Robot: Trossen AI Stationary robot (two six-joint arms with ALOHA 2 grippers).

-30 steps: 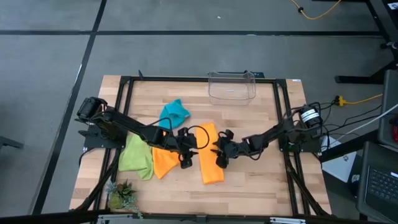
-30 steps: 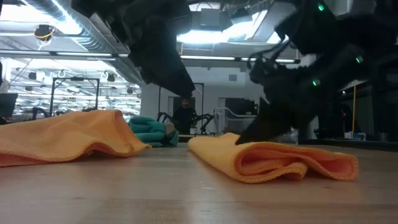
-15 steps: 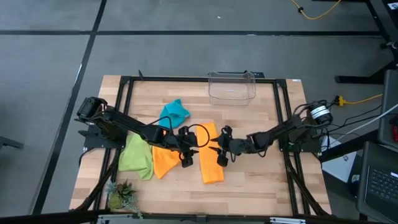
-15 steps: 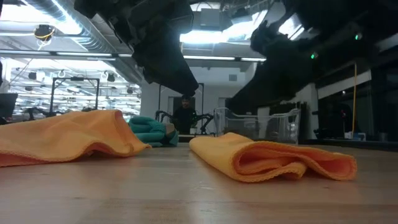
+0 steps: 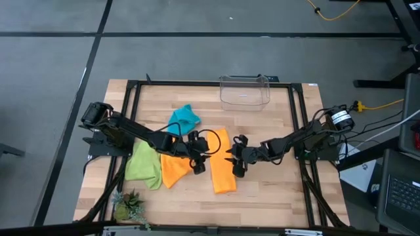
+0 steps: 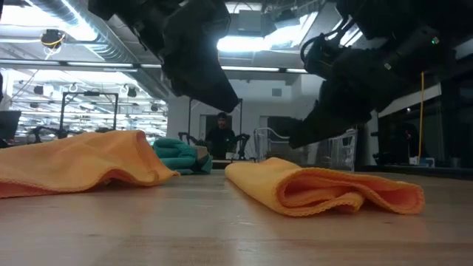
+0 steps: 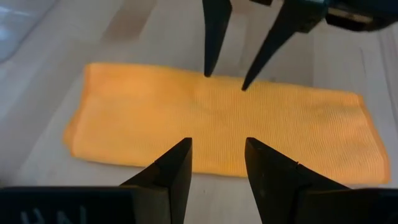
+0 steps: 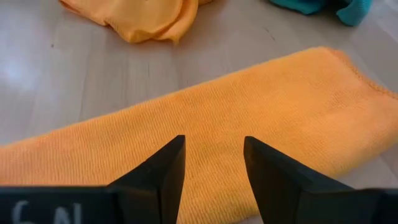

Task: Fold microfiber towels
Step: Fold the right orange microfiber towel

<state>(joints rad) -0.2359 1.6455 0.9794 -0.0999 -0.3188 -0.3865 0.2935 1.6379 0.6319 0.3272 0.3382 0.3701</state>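
Observation:
An orange towel (image 5: 222,164), folded into a long strip, lies flat mid-table; it also shows in the low view (image 6: 325,188). My left gripper (image 7: 217,146) is open just above the strip's left long edge, in the high view (image 5: 197,159). My right gripper (image 8: 213,143) is open just above its right long edge, in the high view (image 5: 237,162). Neither touches it in the low view. A second orange towel (image 5: 172,169), a lime green one (image 5: 143,164) and a turquoise one (image 5: 184,119) lie crumpled to the left.
A clear plastic bin (image 5: 244,90) stands at the table's far edge. A small green plant (image 5: 128,206) sits at the near left corner. Bare wood lies near the front and to the right of the folded towel.
My right gripper has risen off the folded orange towel, where its fingertips rested a second ago, and now hangs just above it. The towel lies as it was.

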